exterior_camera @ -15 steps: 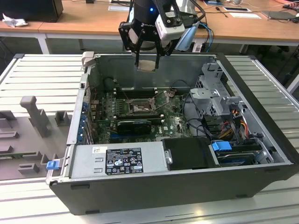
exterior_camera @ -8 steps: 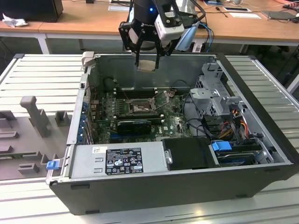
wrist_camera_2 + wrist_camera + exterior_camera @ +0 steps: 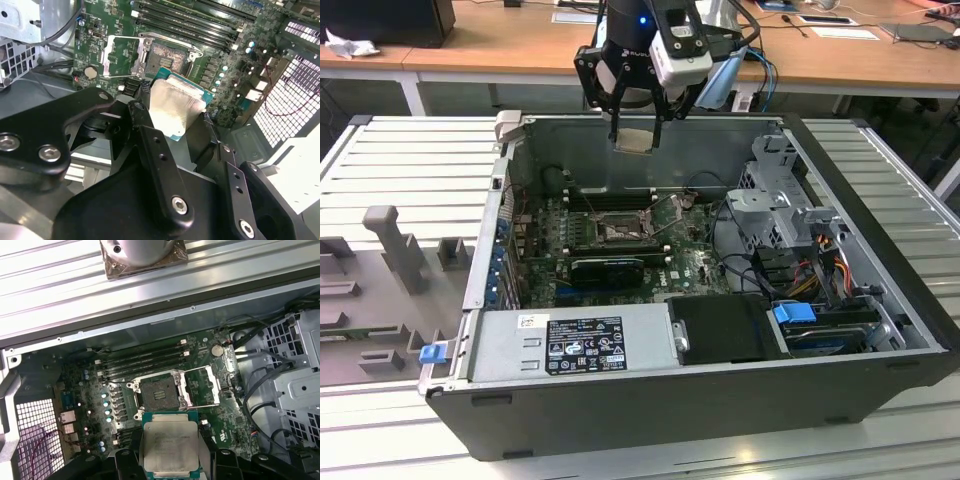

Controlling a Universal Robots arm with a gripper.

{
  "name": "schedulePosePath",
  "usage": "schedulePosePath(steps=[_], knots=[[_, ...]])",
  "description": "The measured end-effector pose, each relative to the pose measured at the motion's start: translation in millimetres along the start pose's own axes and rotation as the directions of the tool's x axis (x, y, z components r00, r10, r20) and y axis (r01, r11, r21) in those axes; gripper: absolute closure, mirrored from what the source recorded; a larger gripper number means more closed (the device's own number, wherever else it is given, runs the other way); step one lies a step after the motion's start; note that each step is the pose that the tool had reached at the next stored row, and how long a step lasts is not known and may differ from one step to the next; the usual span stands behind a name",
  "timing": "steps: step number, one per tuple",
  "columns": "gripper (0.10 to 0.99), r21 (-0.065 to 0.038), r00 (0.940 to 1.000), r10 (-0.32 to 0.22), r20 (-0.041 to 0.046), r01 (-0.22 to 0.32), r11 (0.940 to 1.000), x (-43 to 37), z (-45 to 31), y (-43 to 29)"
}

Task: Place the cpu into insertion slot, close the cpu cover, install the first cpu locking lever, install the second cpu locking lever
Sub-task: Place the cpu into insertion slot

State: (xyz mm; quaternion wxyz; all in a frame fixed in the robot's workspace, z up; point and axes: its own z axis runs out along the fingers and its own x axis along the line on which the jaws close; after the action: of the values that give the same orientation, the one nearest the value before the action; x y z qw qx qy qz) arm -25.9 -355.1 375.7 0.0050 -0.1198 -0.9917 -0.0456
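My gripper [image 3: 636, 135] hangs above the far wall of the open computer case [image 3: 470, 290], shut on the cpu [image 3: 634, 140], a flat silvery square held by its edges. In both wrist views the cpu [image 3: 170, 447] [image 3: 175, 105] sits between the black fingers [image 3: 125, 462], well above the green motherboard [image 3: 80, 390]. The insertion slot [image 3: 159, 392] [image 3: 167, 56] [image 3: 618, 232] lies bare, its brownish contact field showing. The cpu cover [image 3: 205, 386] [image 3: 120, 55] is swung open beside the slot.
Long black memory slots [image 3: 145, 360] run beside the socket, and a black card [image 3: 610, 268] lies on its near side. A power supply [image 3: 585, 345], a drive cage [image 3: 780, 200] and loose cables [image 3: 820, 270] crowd the case. Grey fixtures [image 3: 395, 245] stand at the exterior view's left.
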Motion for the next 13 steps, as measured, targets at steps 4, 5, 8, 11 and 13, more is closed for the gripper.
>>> schedulePosePath(steps=[4,5,8,11,13], knots=[[0.557,0.0,0.9999,0.01,0.0009,-0.01,0.9999,0.0,0.0,0.0],[0.557,0.0,0.9999,0.012,0.0011,-0.012,0.9999,0.0,0.0,0.0],[0.557,0.0,0.9998,0.017,0.0016,-0.017,0.9998,0.0,0.0,0.0],[0.557,-0.001,0.9997,0.024,0.0022,-0.024,0.9997,0.0,0.0,0.0],[0.557,-0.001,0.9995,0.031,0.0029,-0.031,0.9995,0.0,0.0,0.0]])
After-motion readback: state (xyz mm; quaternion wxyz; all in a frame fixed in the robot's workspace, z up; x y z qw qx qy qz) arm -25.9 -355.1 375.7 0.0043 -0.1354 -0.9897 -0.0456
